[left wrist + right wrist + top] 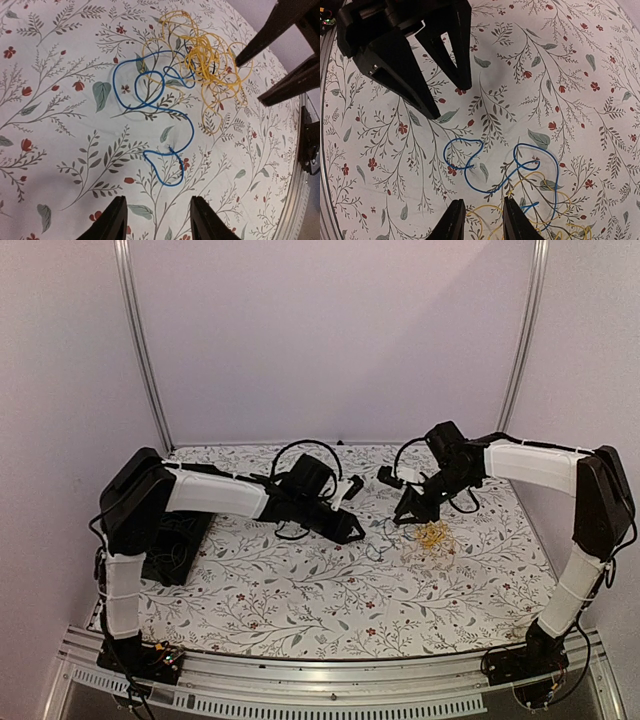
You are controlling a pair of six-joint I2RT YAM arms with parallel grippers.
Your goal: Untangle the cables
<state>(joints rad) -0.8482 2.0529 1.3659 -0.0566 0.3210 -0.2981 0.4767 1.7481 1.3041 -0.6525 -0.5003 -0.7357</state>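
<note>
While both arms hang over the floral tablecloth [300, 590], the cables [433, 533] lie in one heap, and the yellow tangle [210, 55] is our landmark. Right at that tangle's edge sits the right gripper [480, 222], jaws spread, nothing between them. Out of the tangle the blue wire [150, 106] snakes straight toward the left gripper [157, 220], which is partly open and empty. Its end loop lies just ahead of those fingertips. My call: left is nearer blue and draws it away from the tangle while right pins yellow.
</note>
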